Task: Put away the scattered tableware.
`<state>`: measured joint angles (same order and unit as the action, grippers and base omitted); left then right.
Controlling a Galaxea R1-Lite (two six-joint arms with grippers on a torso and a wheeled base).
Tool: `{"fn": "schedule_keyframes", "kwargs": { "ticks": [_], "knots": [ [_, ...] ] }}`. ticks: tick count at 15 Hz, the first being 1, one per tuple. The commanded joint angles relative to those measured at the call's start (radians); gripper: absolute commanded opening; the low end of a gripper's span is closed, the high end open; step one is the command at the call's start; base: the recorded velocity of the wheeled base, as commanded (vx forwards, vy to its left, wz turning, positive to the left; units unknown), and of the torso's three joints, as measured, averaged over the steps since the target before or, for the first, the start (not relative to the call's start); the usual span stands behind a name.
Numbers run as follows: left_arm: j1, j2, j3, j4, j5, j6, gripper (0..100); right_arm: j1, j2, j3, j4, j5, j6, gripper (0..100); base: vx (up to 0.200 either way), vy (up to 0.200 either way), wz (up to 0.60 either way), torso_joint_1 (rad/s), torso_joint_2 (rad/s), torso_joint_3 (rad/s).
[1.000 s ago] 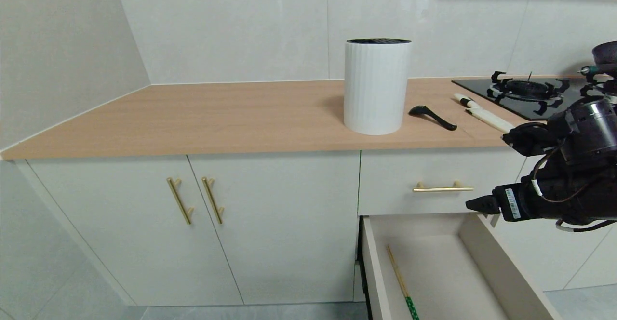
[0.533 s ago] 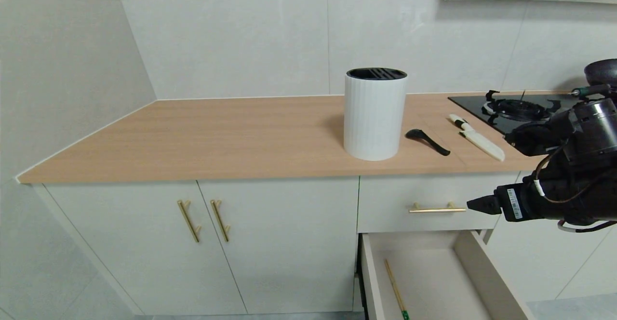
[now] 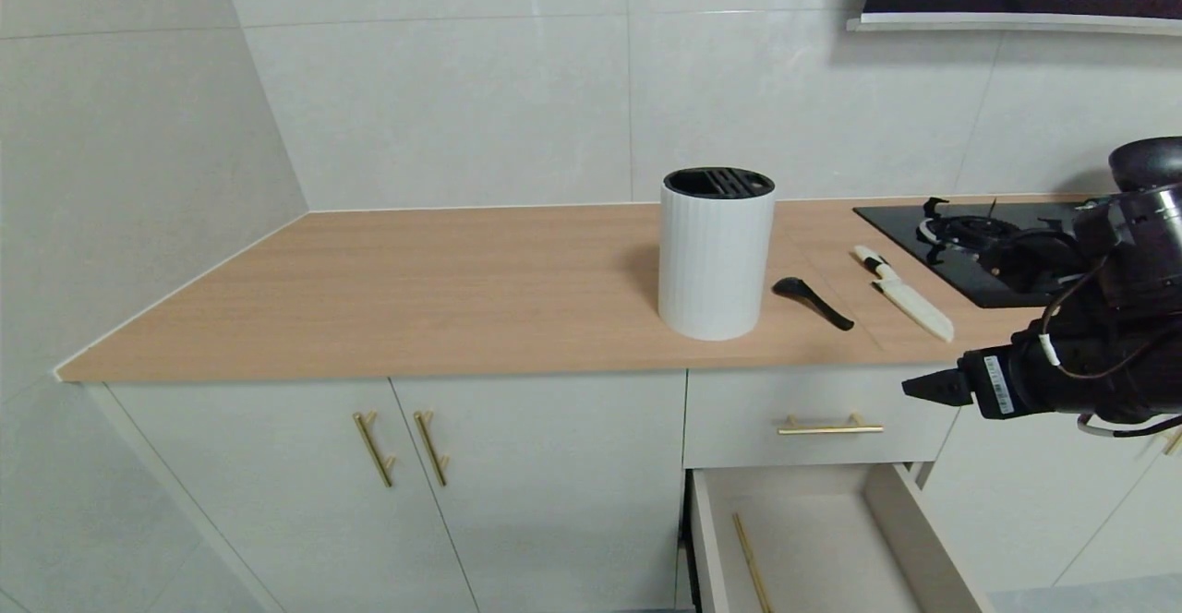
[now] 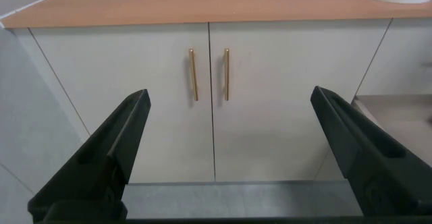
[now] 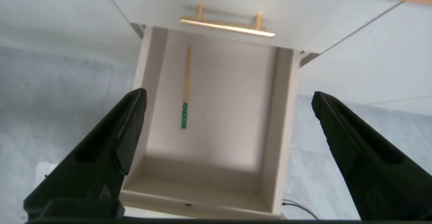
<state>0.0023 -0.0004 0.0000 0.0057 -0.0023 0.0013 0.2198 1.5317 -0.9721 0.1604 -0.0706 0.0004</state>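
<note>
The black right arm (image 3: 1099,364) is bulky, and its glossy cylindrical joint (image 3: 1140,234) carries a bright silver band. Thin black cables (image 3: 1057,302) loop loosely beside it, one wrapped in a small white sleeve (image 3: 1046,347). A white printed label (image 3: 995,384) (too small to read) sits on the wrist housing, which tapers to a pointed black tip. The left gripper (image 4: 228,92) and right gripper (image 5: 228,94) have matte black, wedge-shaped fingers (image 4: 101,166) with flat bevelled faces.
</note>
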Motion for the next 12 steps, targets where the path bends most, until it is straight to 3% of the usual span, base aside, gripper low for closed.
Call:
{"fn": "schedule_keyframes", "kwargs": {
  "ticks": [1, 5, 12],
  "knots": [
    [0.001, 0.0, 0.0, 0.0, -0.001, 0.0, 100, -0.062, 0.047, -0.112, -0.009, 0.088, -0.076, 100, 0.0, 0.0, 0.0, 0.0, 0.0, 0.0],
    [0.001, 0.0, 0.0, 0.0, -0.001, 0.0, 100, -0.172, 0.298, -0.347, -0.024, 0.244, -0.25, 100, 0.0, 0.0, 0.0, 0.0, 0.0, 0.0],
    [0.001, 0.0, 0.0, 0.0, -0.001, 0.0, 100, -0.155, 0.568, -0.54, -0.107, 0.282, -0.289, 100, 0.0, 0.0, 0.0, 0.0, 0.0, 0.0]
  ]
}}
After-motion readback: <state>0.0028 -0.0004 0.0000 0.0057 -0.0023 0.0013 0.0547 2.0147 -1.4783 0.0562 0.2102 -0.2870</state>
